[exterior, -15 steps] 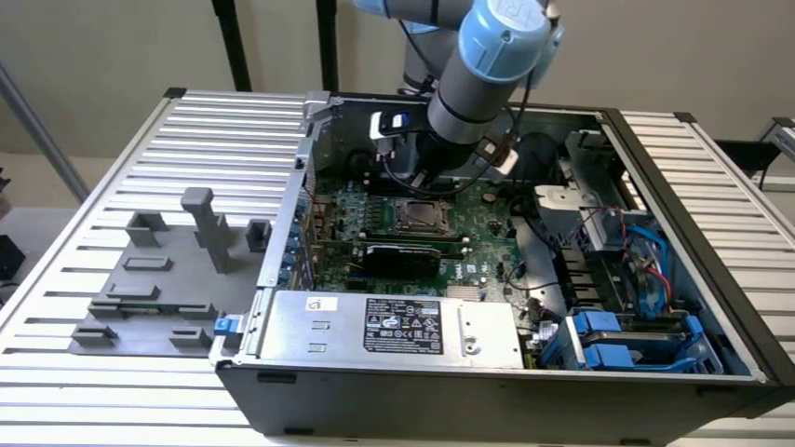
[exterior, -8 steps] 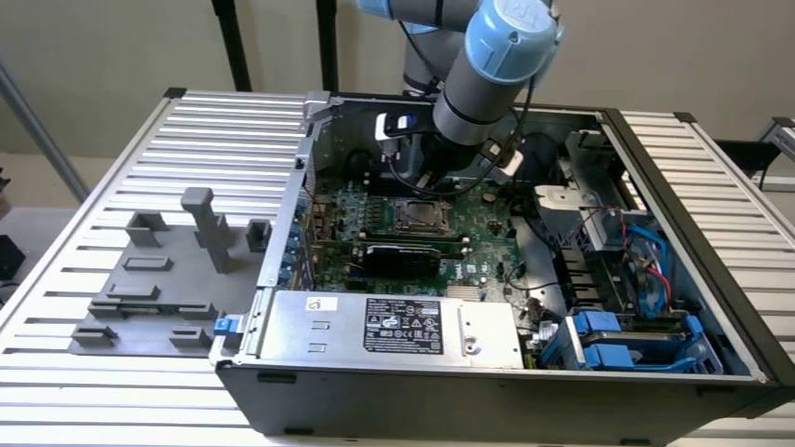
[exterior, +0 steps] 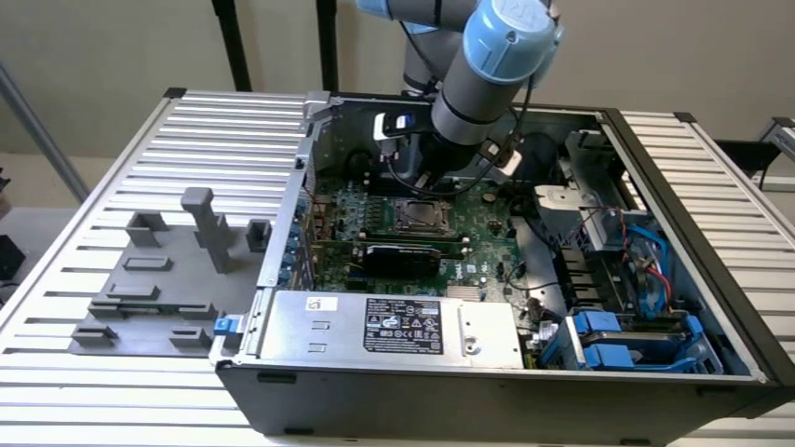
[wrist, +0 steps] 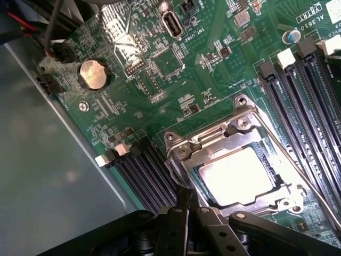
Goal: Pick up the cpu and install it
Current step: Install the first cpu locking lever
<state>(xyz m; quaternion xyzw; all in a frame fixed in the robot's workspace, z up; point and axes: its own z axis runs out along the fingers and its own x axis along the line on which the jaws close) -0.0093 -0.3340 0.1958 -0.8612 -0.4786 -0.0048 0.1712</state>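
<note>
Pincer [wrist: 187, 205] closed, fingers pressed together, nothing between them. It hangs low inside the open computer case [exterior: 695, 279], above the green motherboard [wrist: 176, 80]. The cpu [wrist: 237, 176] sits in the metal-framed socket [wrist: 242, 125], pale top showing, just beyond the pincer tips, apart from them. Dark memory slots [wrist: 144, 170] flank the socket beside the pincer.
</note>
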